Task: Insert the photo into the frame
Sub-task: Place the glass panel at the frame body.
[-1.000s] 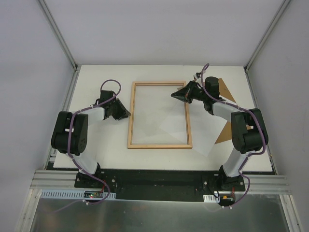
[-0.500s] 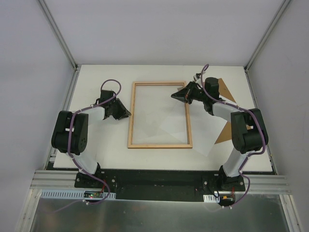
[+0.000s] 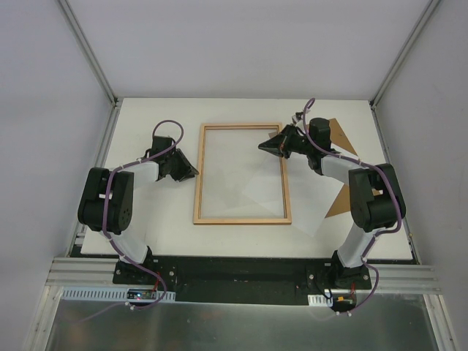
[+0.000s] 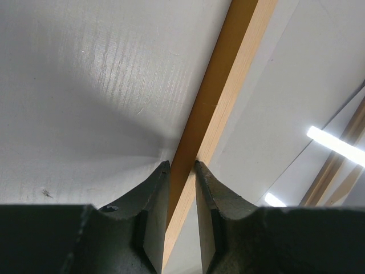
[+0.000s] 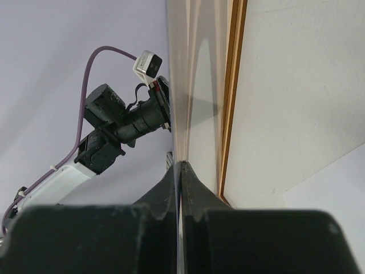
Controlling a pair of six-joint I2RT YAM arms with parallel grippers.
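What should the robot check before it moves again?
1. Left jaws gripping the frame: ok, one on each side of its left rail.
2. Right jaws holding the photo: not ok, shut on the edge of a clear sheet, near the frame's far right corner.
3. Photo inside the frame: not ok, it lies partly under the right rail and sticks out.
4. Photo's picture side facing the pane: cannot tell, only white shows.
5. Brown board out of the way: ok, it lies right of the frame.
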